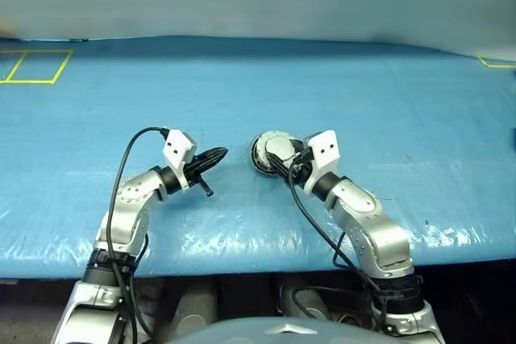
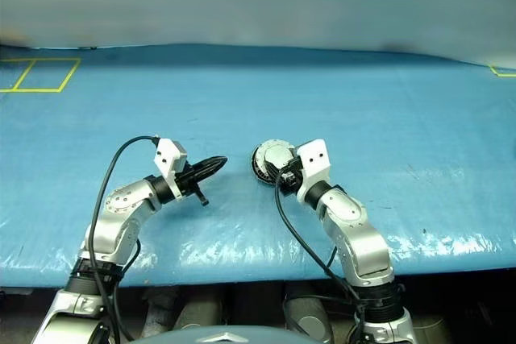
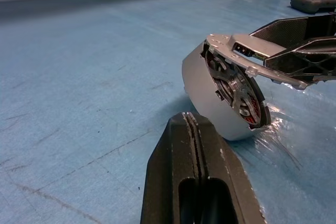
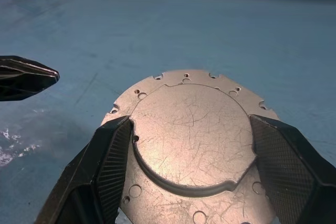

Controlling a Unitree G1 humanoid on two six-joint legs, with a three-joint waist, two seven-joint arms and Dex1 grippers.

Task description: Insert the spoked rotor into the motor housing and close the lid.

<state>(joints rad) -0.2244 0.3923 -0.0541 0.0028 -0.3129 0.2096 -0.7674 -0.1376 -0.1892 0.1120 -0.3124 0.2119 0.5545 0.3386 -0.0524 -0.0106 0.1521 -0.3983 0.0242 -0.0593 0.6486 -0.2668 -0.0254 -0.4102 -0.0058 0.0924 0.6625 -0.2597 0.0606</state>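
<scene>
The counter [image 1: 339, 86] is covered by a blue sheet with a fine woven grain, glossy and wrinkled near the front edge; yellow tape outlines [image 1: 32, 66] are seen at about 10 o'clock in the head views. Near the centre of the counter the motor housing [image 3: 210, 98], a shallow round cup of brushed silver metal, is held tilted on edge, its lower rim at or just above the sheet; which cannot be told. Inside its open face the spoked rotor [image 3: 236, 90] is seen, with shiny silver spokes over reddish copper windings. The right gripper [image 4: 191, 156] is set across the lid, a scratched matte silver disc with a raised round centre plate and small holes along its scalloped rim; its jaws are spread wide, one textured black finger [image 4: 113, 166] pressed against each side of the disc, so the lid is gripped. The lid can be told apart from the housing. The left gripper [image 1: 216, 155] lies at 9 o'clock of the housing, just apart from it, its jaws pressed fully together with nothing between them.
</scene>
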